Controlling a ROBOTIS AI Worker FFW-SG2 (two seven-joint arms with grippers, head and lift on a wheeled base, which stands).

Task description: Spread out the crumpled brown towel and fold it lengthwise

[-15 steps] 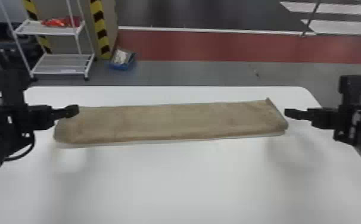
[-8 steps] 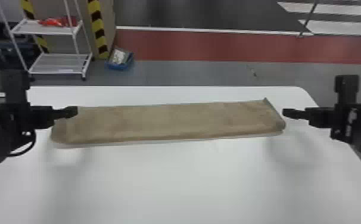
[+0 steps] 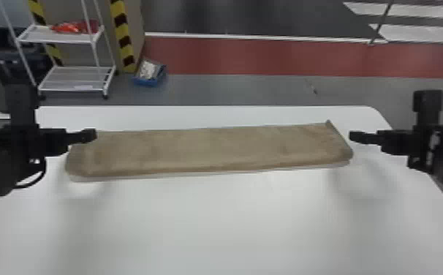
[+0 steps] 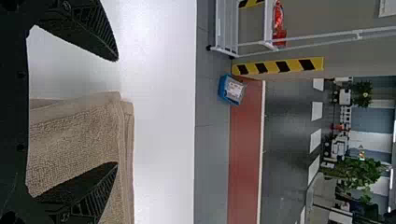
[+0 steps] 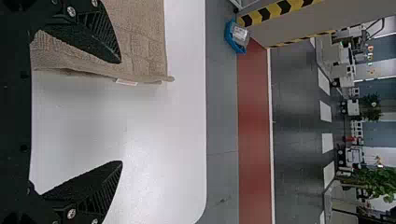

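A brown towel (image 3: 209, 150) lies flat on the white table as a long, narrow strip running left to right, its near edge showing a pale layer underneath. My left gripper (image 3: 93, 134) hangs over the towel's left end, and my right gripper (image 3: 352, 136) is just beyond its right end. In the left wrist view, my left gripper (image 4: 116, 112) stands open above the towel's end (image 4: 79, 135), holding nothing. In the right wrist view, my right gripper (image 5: 121, 112) is open too, one finger over the towel's corner (image 5: 144, 46) and the other over bare table.
The white table (image 3: 224, 226) extends toward me in front of the towel. Beyond its far edge are a white shelf rack (image 3: 74, 78) holding red items and a blue box (image 3: 150, 75) on the floor.
Both arms and the towel look nearly the same as before; the head view has shifted only slightly.
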